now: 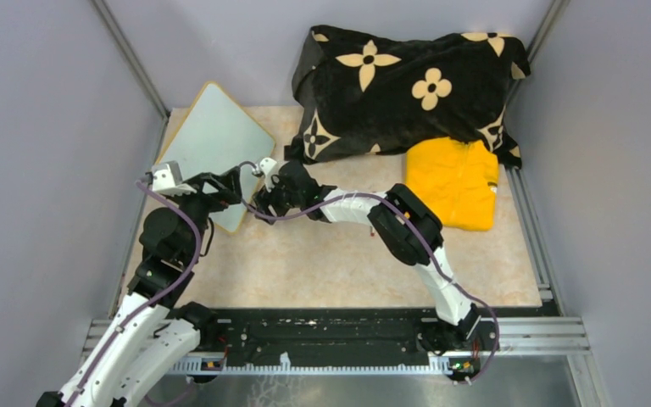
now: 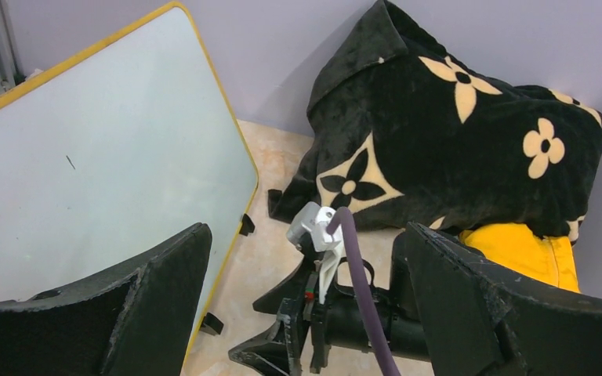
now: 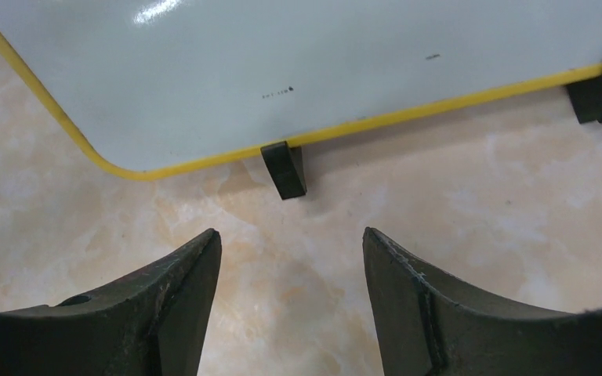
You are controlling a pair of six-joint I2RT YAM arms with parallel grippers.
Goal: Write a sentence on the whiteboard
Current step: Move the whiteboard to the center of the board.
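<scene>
The whiteboard lies at the back left of the table, glossy white with a thin yellow frame and small black feet. No sentence is in view on it; only tiny dark specks mark the whiteboard's surface. My left gripper stands open at the board's near right corner, one finger over the whiteboard, nothing between its fingers. My right gripper hangs just right of that corner, open over bare table. In its own view the right gripper faces the board's edge, apart from it.
A black blanket with cream flowers is heaped at the back right, and a yellow cloth lies in front of it. Grey walls enclose three sides. In the left wrist view the right gripper's body and purple cable sit between my left fingers.
</scene>
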